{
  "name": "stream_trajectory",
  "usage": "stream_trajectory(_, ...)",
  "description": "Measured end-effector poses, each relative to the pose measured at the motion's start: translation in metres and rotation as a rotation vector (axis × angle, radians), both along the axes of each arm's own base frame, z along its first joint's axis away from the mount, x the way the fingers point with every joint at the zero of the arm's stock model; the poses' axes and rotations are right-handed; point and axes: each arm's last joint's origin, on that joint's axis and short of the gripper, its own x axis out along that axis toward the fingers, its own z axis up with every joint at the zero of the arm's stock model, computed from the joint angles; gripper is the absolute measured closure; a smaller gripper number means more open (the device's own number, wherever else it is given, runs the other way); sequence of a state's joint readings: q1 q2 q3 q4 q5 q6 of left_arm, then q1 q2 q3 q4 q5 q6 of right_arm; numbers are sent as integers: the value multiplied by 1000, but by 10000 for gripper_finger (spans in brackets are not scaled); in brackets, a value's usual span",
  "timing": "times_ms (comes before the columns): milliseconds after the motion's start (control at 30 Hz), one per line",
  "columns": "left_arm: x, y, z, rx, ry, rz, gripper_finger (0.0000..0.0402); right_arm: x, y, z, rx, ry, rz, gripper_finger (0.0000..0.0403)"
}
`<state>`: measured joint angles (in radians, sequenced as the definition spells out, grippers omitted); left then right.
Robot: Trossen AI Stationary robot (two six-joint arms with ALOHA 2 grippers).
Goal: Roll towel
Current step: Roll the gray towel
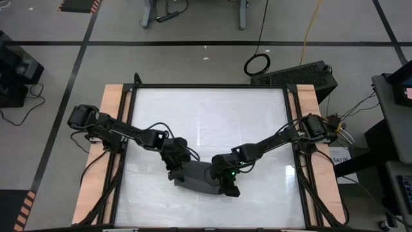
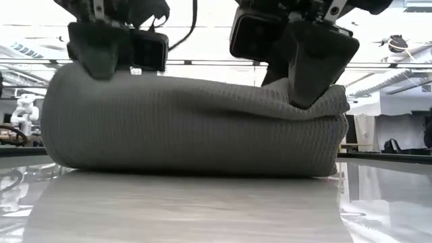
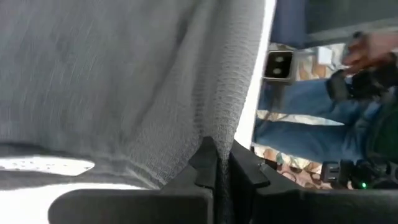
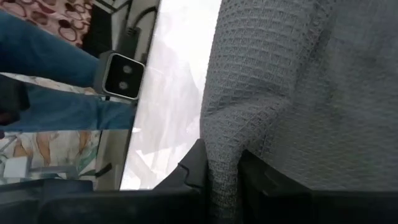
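The towel (image 1: 196,176) lies as a thick grey roll on the white bench (image 1: 206,116), in the lower middle of the high view, a little left of centre. In the low view the roll (image 2: 189,125) fills the middle of the frame, lying lengthwise from left to right, with a waffle texture and a fold line near its right end. The left tool (image 1: 176,169) is at the left end of the roll and its fingers are nearly together, with a thin fold of the towel pinched between them, as the left wrist view shows (image 3: 217,174). The right tool (image 1: 228,185) is at the right end, and it also holds a fold of the cloth between its narrow fingers (image 4: 221,174). In the low view both tools press into the top of the roll, one in the upper left (image 2: 101,57) and one in the upper right (image 2: 314,71).
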<state>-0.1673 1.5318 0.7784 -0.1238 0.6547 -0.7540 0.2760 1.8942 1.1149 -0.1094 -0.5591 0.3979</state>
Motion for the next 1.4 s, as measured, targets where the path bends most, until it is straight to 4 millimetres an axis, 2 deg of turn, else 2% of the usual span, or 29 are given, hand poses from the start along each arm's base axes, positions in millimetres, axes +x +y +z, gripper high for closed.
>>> stream_trajectory(433,9,5,-34,1,120,10,384,-3,-3,4,22,75,-68,292)
stream_trajectory(767,14,23,-46,-65,205,98,384,-22,-11,33,-81,114,-143,194)
stream_trajectory(933,16,33,-45,-111,221,135,384,-40,-15,46,-194,193,-239,167)
stream_trajectory(1067,17,38,-44,-138,242,165,384,-53,-2,71,-243,78,-289,164)
stream_trajectory(1167,17,40,-44,-147,247,173,384,-59,14,83,-278,-22,-320,164)
stream_trajectory(1300,17,41,-44,-147,246,174,384,-65,31,79,-383,-87,-319,147)
stream_trajectory(1400,17,41,-44,-147,246,175,384,-64,38,69,-393,-58,-331,123)
